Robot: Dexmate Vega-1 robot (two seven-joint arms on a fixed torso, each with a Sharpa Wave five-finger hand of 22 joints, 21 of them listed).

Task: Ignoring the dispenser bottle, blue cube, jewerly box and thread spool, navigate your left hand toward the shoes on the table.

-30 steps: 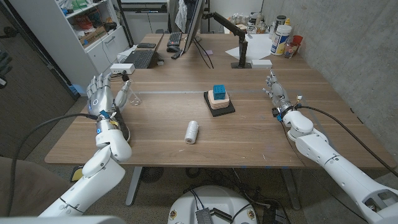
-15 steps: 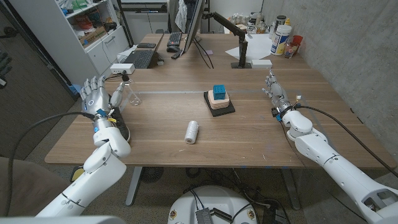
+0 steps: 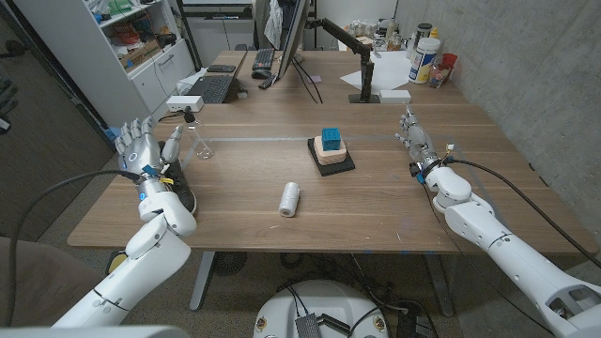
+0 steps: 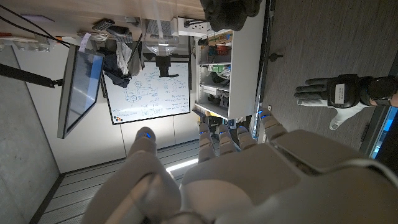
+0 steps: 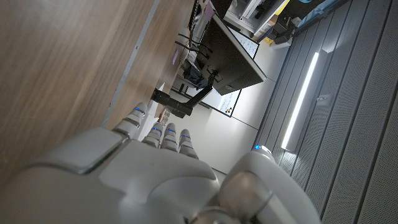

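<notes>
The black shoes (image 3: 185, 199) sit near the table's left edge, mostly hidden behind my left wrist; they appear as a dark shape (image 4: 229, 9) in the left wrist view. My left hand (image 3: 141, 150) is raised above and just behind them, fingers spread and holding nothing. My right hand (image 3: 413, 139) hovers above the table's right side with straight fingers, holding nothing. Beside the left hand stands the clear dispenser bottle (image 3: 198, 141). A blue cube (image 3: 331, 138) sits on the jewelry box (image 3: 331, 157) mid-table, with the white thread spool (image 3: 289, 198) nearer me.
The back of the wooden table (image 3: 254, 183) holds a monitor (image 3: 293, 38), keyboards (image 3: 211, 89), a black stand (image 3: 364, 80) and jars (image 3: 424, 58). A white shelf unit (image 3: 122, 47) stands off the left side.
My left hand has drifted left and slightly back, away from the dispenser bottle toward the table's left edge. The right hand and the objects have stayed put.
</notes>
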